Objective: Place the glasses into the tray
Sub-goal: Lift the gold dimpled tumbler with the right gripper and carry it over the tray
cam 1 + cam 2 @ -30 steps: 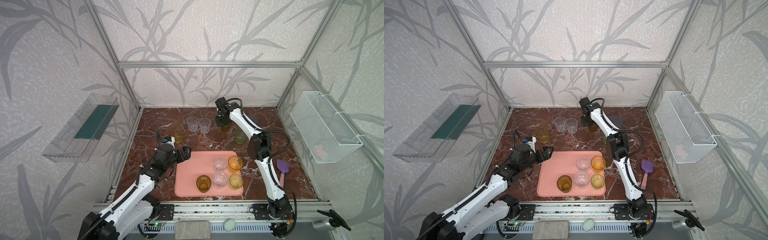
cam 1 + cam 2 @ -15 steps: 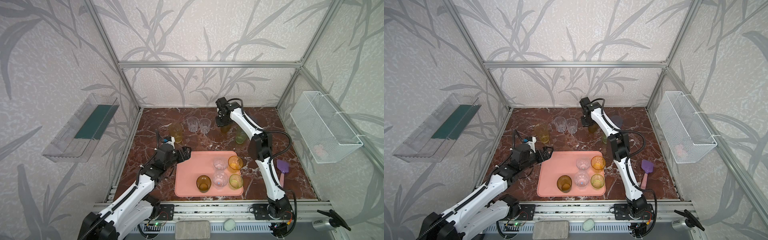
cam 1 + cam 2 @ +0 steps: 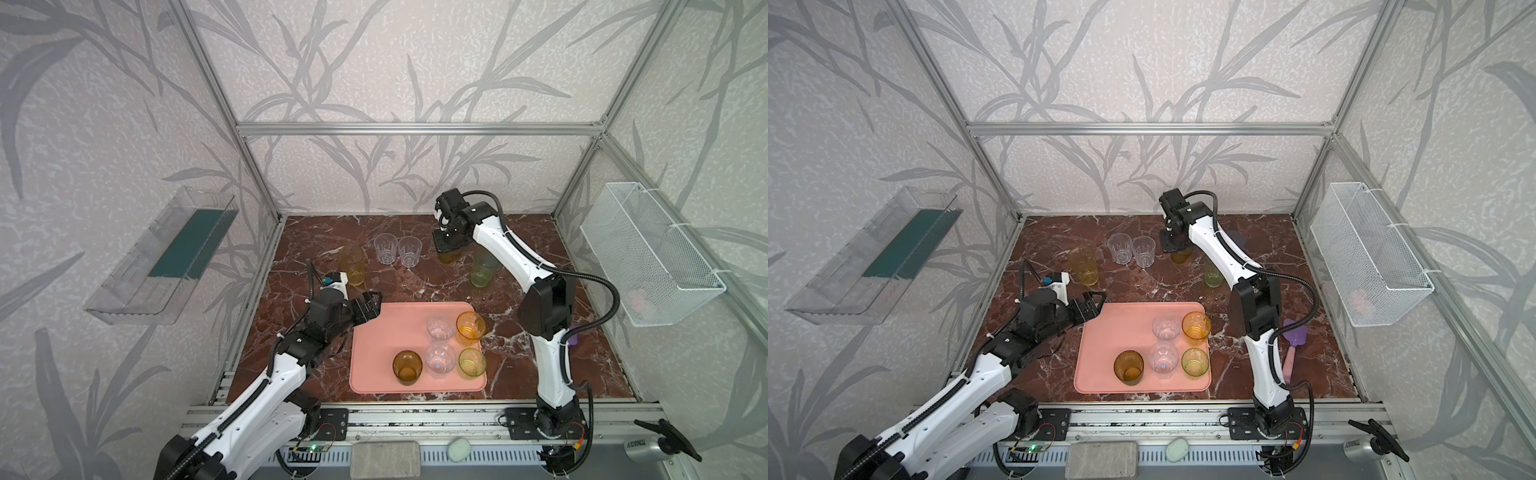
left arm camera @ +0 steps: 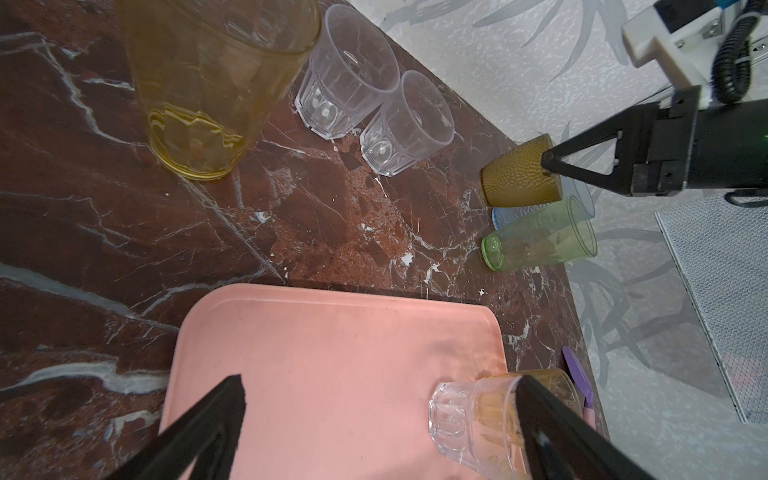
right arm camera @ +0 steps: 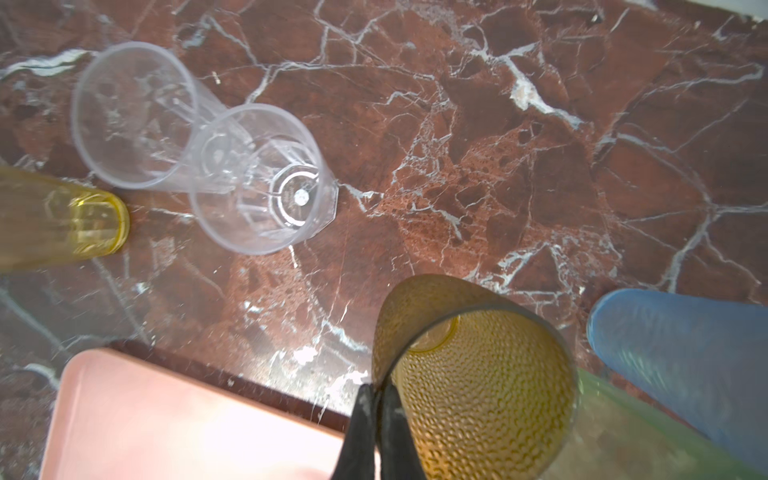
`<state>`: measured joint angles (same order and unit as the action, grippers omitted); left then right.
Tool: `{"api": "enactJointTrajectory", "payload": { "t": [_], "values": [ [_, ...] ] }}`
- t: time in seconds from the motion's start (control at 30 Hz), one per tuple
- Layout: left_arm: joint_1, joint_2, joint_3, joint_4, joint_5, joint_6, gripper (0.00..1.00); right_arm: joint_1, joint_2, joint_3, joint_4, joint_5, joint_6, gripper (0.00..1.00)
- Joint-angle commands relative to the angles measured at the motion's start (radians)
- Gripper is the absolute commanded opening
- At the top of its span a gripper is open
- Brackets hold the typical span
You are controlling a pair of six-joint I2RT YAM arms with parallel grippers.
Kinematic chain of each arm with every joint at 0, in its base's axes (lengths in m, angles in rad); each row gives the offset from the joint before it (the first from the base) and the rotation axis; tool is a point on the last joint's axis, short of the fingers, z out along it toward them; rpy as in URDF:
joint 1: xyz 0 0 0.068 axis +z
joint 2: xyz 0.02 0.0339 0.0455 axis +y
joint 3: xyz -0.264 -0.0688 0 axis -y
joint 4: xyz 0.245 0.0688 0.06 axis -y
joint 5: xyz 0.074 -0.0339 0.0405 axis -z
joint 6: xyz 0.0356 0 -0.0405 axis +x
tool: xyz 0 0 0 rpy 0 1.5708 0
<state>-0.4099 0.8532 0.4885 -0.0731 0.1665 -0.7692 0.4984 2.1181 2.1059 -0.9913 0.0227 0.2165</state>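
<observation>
The right arm had visibly moved since the earlier frame.
The salmon-pink tray (image 3: 382,332) at the bench's (image 3: 415,286) front edge held two short clear faceted tumblers (image 3: 439,328) (image 3: 440,359), one orange tumbler (image 3: 470,327), one yellow-green tumbler (image 3: 472,362) and one short amber tumbler (image 3: 407,366). Near the back edge stood two more clear tumblers (image 3: 385,248) (image 3: 409,251), one tall yellow tumbler (image 3: 352,264), one tall green tumbler (image 3: 482,270) and one blue tumbler (image 5: 685,353). The right gripper (image 4: 547,160) was pinched shut on the rim of a dimpled amber tumbler (image 4: 515,178), green and blue crowding it. The left gripper (image 3: 370,306) gaped wide, empty, at the tray's back-left corner.

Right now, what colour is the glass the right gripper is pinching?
Amber glass, pebbled all over; clearest in the right wrist view.
</observation>
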Motion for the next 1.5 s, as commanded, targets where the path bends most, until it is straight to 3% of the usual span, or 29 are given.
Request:
{"api": "enactJointTrajectory", "payload": {
  "t": [0.0, 0.3, 0.73, 1.47],
  "values": [
    [0.006, -0.013, -0.016, 0.028, 0.017, -0.026, 0.99, 0.012, -0.086, -0.063, 0.039, 0.008, 0.014, 0.00],
    [0.005, -0.031, -0.019, 0.036, 0.059, -0.031, 0.99, 0.068, -0.313, -0.329, 0.167, -0.003, 0.051, 0.00],
    [0.005, -0.132, -0.024, -0.044, 0.107, -0.053, 0.99, 0.224, -0.479, -0.440, 0.148, 0.038, 0.089, 0.00],
    [0.006, -0.241, -0.030, -0.200, 0.122, -0.063, 0.99, 0.519, -0.465, -0.528, 0.125, 0.102, 0.142, 0.00]
  ]
}}
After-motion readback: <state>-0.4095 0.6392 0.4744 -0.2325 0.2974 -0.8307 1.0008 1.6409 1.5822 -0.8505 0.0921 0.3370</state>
